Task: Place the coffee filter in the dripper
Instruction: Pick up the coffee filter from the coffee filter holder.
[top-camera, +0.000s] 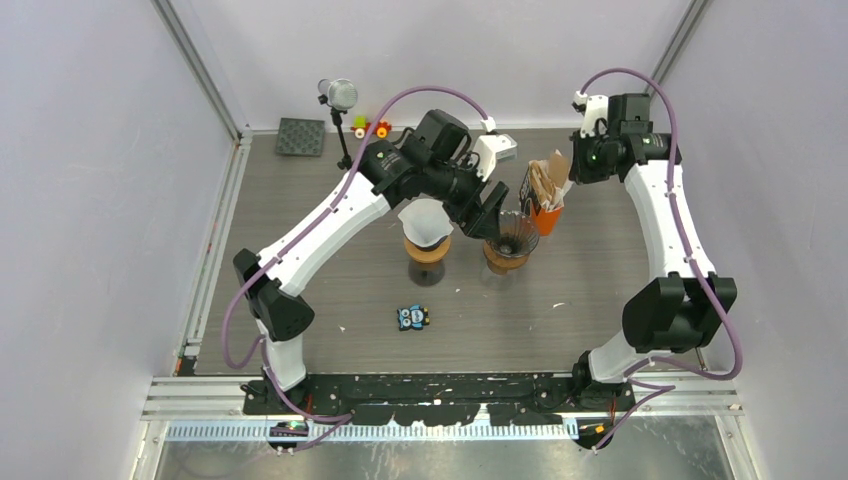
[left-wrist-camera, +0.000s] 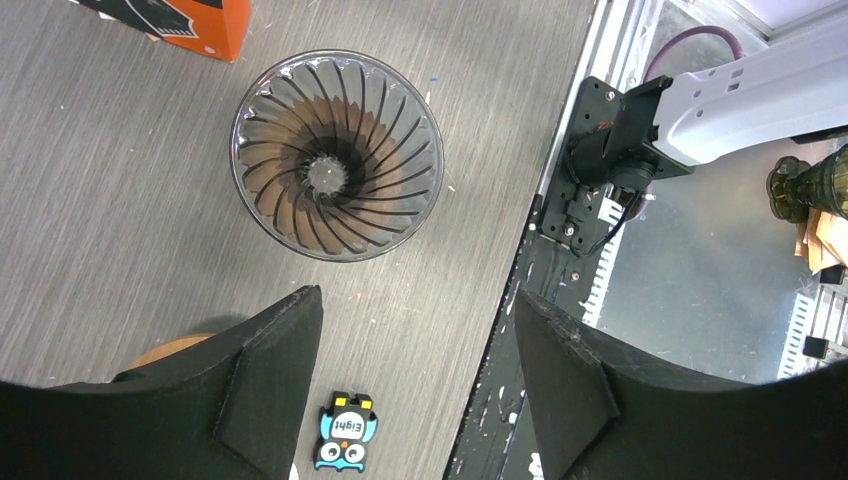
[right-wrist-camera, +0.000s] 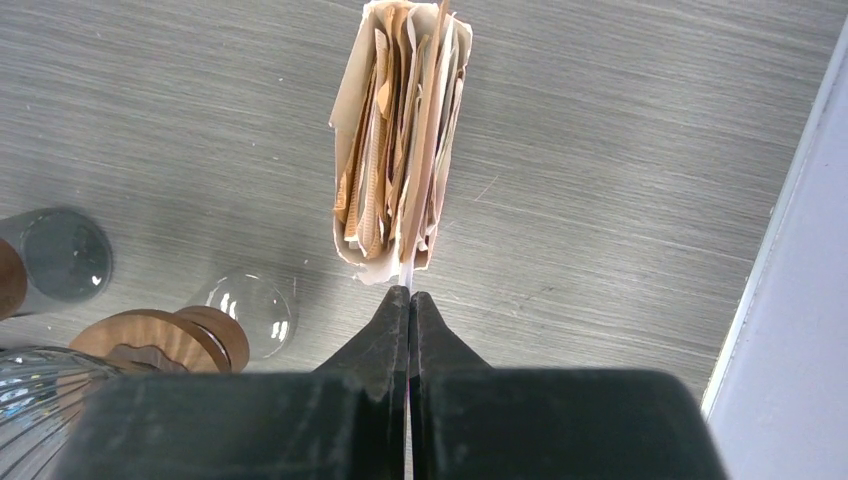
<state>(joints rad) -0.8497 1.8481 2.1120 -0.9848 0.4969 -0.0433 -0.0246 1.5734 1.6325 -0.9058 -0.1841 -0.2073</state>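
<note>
Coffee filter (right-wrist-camera: 406, 272) nipped in the right claw (right-wrist-camera: 408, 295) at the stack

The right claw is closed tight, finger against finger, with a thin pale paper edge caught in the seam between them. That edge leads straight into the stack of brown and cream filters (right-wrist-camera: 400, 140), which stands upright in its orange holder (top-camera: 545, 216) towards the far right of the surface (top-camera: 580, 330). The sheet sits among the others in the stack, not lifted out.

The dripper (left-wrist-camera: 337, 155), a ribbed glass cone, stands just left of the holder, its bowl showing down to the hole at the bottom. The left claw (left-wrist-camera: 415, 300) hangs above it, fingers spread wide and holding nothing; in the left wrist view the dripper lies just beyond the fingertips.

Just beside the dripper, on its left, stands a second dripper (top-camera: 427, 225) with a white paper cone in it, set on a wooden collar. An owl-shaped tag (top-camera: 412, 317) lies nearer the arm bases, apart from both. Towards the far left corner are a microphone on a stand (top-camera: 340, 95), a dark square mat (top-camera: 300, 137) and small coloured toys (top-camera: 372, 128)
</note>
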